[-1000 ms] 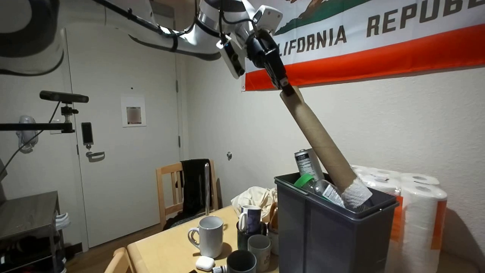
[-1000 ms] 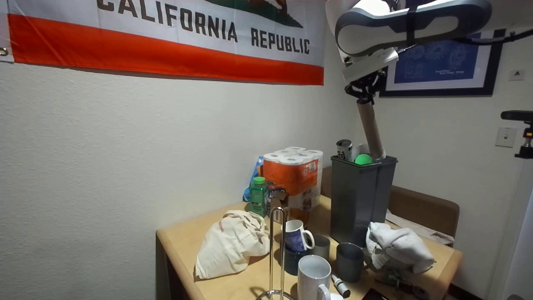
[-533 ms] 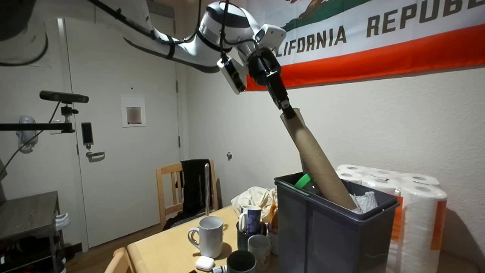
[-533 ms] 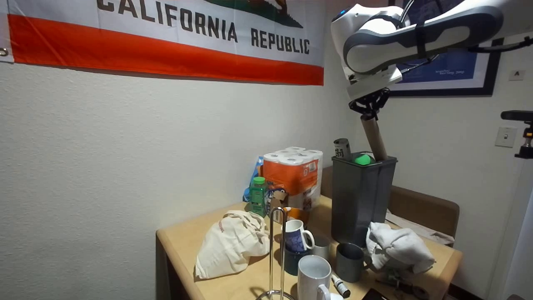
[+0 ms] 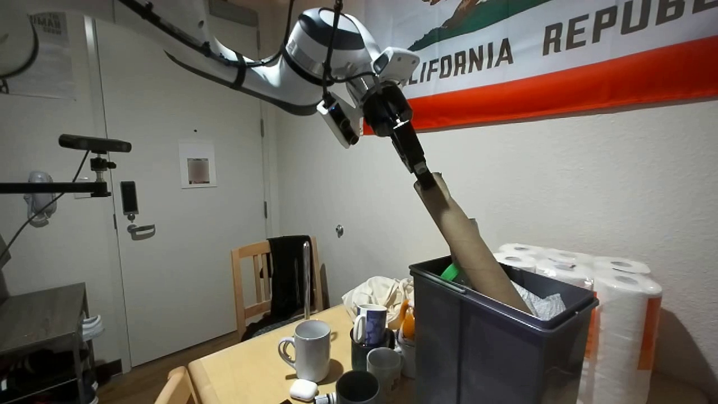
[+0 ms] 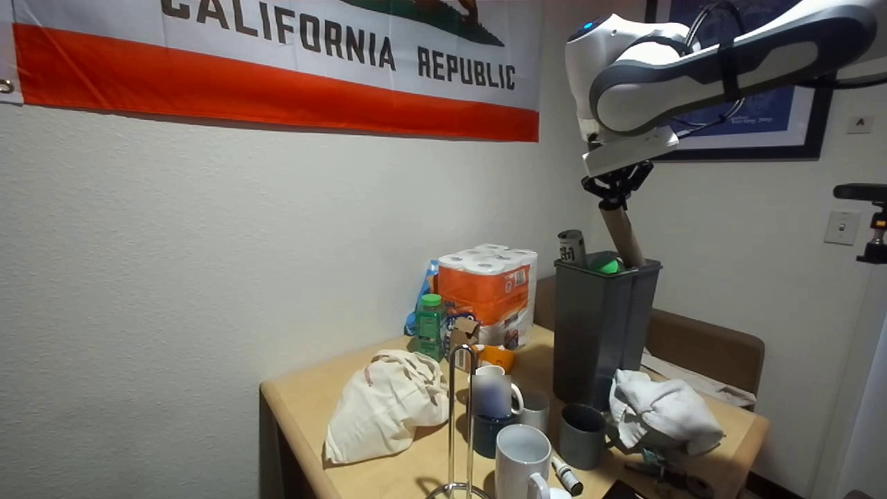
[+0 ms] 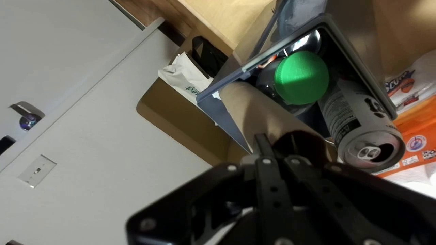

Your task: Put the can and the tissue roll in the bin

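The tissue roll, a long brown cardboard tube [image 5: 477,247], leans at a tilt with its lower end inside the dark grey bin [image 5: 499,353]. It also shows in an exterior view [image 6: 621,235] and in the wrist view [image 7: 259,109]. My gripper [image 5: 426,180] is shut on the wall of the tube's upper end, one finger outside and the other at the tube's opening [image 7: 276,146]. The silvery can [image 6: 572,247] stands tilted in the bin, its top above the rim; it shows clearly in the wrist view [image 7: 361,126]. The roll's lower end is hidden.
In the bin also lie a green-capped bottle [image 7: 301,77] and white crumpled paper [image 5: 543,301]. Paper-roll packs [image 5: 622,325] stand beside it. Several mugs [image 5: 312,349], a cloth bag [image 6: 388,409], a metal stand [image 6: 461,423] and a white cloth [image 6: 662,416] are on the table.
My gripper has moved down, lowering the tube deeper into the bin. The tube now covers most of the can in an exterior view. The bin has shifted slightly.
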Robot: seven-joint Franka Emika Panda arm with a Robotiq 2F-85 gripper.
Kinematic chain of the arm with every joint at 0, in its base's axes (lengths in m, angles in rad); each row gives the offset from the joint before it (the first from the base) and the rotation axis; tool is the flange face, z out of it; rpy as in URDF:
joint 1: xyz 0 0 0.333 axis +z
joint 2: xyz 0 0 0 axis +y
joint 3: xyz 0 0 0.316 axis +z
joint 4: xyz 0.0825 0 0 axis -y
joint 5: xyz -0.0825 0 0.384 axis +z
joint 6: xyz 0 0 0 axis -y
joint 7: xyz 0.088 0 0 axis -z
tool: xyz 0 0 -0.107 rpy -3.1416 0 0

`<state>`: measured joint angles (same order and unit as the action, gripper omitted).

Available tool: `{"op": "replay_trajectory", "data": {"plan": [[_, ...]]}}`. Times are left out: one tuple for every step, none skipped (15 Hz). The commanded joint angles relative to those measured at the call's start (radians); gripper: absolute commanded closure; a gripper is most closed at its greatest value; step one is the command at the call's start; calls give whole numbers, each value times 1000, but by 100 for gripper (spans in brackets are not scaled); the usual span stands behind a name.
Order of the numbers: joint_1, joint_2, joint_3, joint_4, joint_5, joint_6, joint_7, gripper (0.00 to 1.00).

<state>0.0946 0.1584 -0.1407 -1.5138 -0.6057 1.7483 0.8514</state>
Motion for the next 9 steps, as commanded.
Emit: {"op": "replay_trajectory", "data": {"plan": [[-40, -38, 31, -92, 24, 78, 22, 72], [-42, -38, 35, -96, 23, 83, 23, 66], [-45, -35, 38, -98, 24, 88, 19, 59], [-48, -33, 41, -102, 24, 92, 18, 52], [-48, -32, 44, -106, 24, 95, 17, 43], [-48, -31, 48, -108, 23, 95, 15, 37], [-47, -30, 51, -110, 22, 96, 15, 28], [-45, -30, 54, -109, 20, 95, 14, 22], [-44, -30, 58, -106, 21, 92, 12, 15]]}}
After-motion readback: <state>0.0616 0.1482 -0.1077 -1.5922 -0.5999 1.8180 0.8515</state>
